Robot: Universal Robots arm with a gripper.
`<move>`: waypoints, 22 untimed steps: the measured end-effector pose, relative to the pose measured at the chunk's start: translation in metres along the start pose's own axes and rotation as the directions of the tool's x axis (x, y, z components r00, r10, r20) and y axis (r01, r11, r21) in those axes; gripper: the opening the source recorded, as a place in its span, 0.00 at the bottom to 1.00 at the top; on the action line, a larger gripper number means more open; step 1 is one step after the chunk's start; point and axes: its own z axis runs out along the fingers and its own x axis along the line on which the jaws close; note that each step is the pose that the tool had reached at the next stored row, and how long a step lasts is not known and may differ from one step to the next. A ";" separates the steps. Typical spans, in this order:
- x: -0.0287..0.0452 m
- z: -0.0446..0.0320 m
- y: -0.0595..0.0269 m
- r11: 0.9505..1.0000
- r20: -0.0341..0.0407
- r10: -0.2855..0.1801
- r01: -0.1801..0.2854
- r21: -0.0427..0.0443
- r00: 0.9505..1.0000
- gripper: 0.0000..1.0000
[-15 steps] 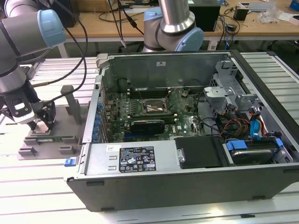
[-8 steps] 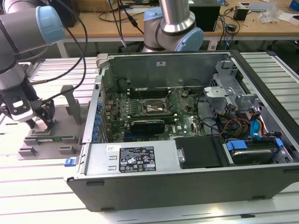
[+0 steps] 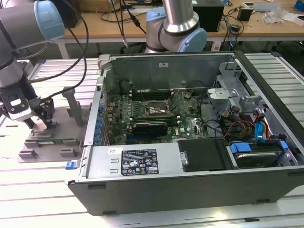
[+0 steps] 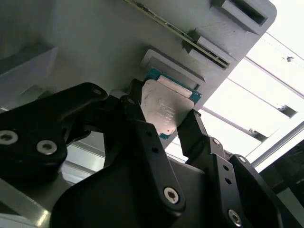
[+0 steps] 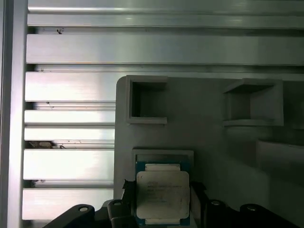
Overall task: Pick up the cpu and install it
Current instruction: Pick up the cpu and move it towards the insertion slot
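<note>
Low over grey tray [image 3: 66, 124] sat gripper [image 3: 42, 118], on exterior view's left of computer case [image 3: 199, 187]. In tray pocket lay cpu [image 5: 163, 192], flat, between two fingers [image 4: 142, 128]. Fingers looked closed against its two sides, so hold looked made. Not lifted yet. Socket [image 3: 154, 110] on board inside case was well apart. Lifting, carrying, fitting all left to do

Arm [image 3: 19, 23] bent down at the exterior view's left, gripper [image 3: 42, 118] low, fingers [image 4: 137, 118] clamped on opposite cpu [image 5: 163, 190] edges
</note>
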 end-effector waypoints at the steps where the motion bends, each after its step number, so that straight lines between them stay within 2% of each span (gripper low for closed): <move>1: -0.0001 -0.0057 0.0003 1.000 0.000 0.000 0.000 0.000 1.000 0.54; 2: -0.0002 -0.0157 0.0008 1.000 0.000 0.001 -0.001 0.000 1.000 0.54; 4: -0.0004 -0.0267 0.0016 1.000 0.000 0.001 -0.001 0.000 1.000 0.54; 10: -0.0005 -0.0399 0.0024 1.000 0.000 0.001 -0.001 0.000 1.000 0.54; 13: -0.0007 -0.0548 0.0032 1.000 0.000 0.001 -0.001 0.000 1.000 0.54; 15: -0.0008 -0.0598 0.0035 1.000 0.000 0.001 -0.001 0.000 1.000 0.54; 17: -0.0008 -0.0678 0.0040 1.000 0.000 0.001 -0.001 0.000 1.000 0.54; 18: -0.0009 -0.0743 0.0044 1.000 0.000 0.001 -0.001 0.000 1.000 0.54; 21: -0.0010 -0.0840 0.0049 1.000 0.000 0.001 -0.001 0.000 1.000 0.54; 22: -0.0011 -0.0895 0.0051 1.000 0.000 0.001 -0.001 0.000 1.000 0.54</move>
